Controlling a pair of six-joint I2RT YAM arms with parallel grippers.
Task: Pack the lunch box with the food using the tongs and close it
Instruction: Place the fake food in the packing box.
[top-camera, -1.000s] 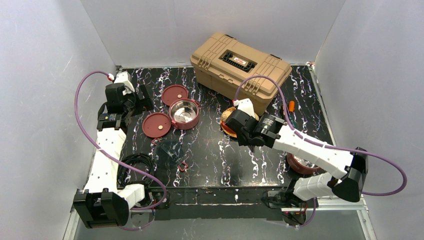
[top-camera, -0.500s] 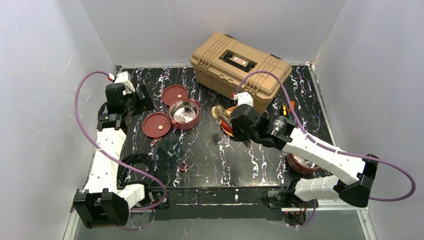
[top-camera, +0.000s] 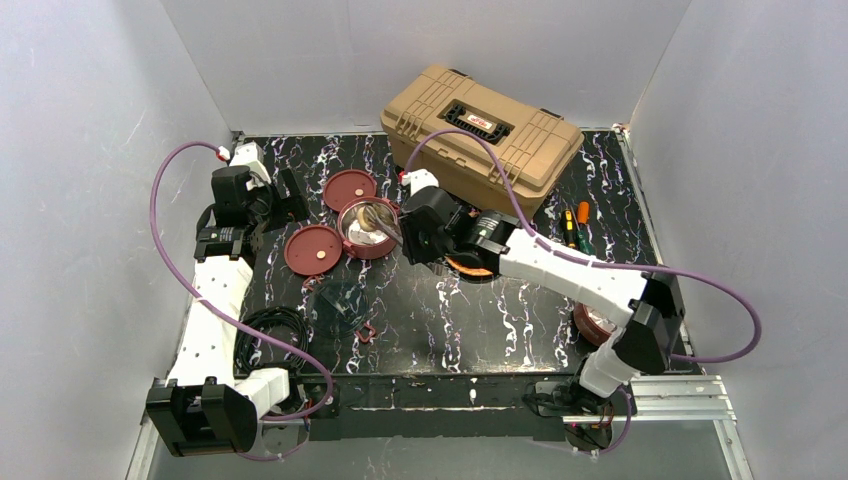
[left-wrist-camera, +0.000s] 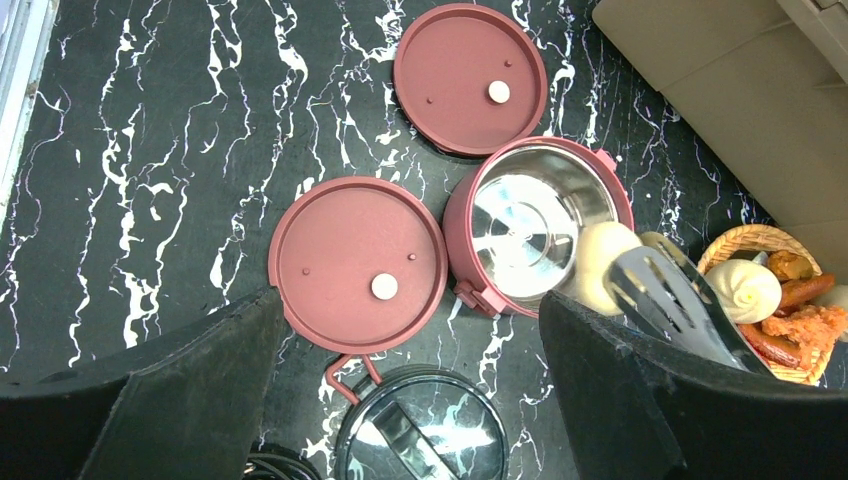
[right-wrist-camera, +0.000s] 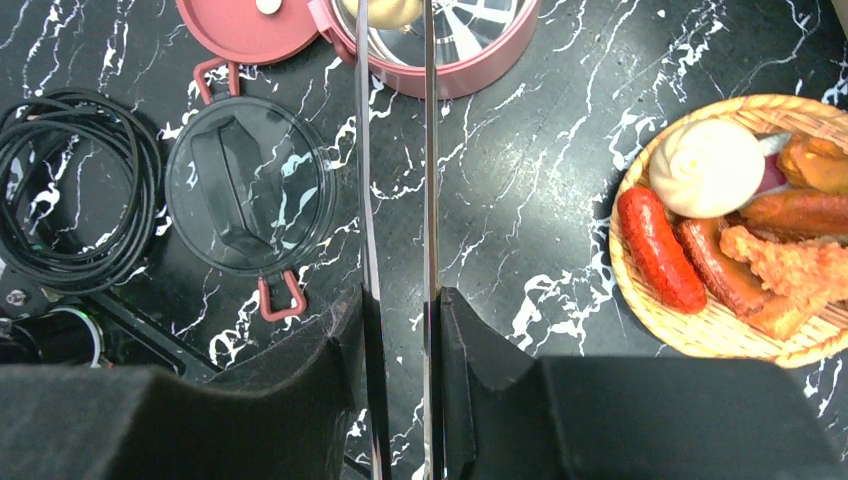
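The right gripper (right-wrist-camera: 400, 300) squeezes the tongs (right-wrist-camera: 362, 200), whose tips hold a beige bun (left-wrist-camera: 600, 268) over the rim of the open steel-lined bowl (left-wrist-camera: 540, 145), left of the table's (top-camera: 560, 170) centre. The left gripper (left-wrist-camera: 415, 305) hangs wide apart, empty.

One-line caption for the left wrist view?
Slim metal tongs hold a pale round bun over the rim of the steel-lined maroon bowl.

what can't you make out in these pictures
- Right wrist view: tips of the long thin dark metal tongs and most of the pale round bun, cut by the top edge.
- Top view: flat orange woven plate and a maroon bowl, mostly under the right arm.
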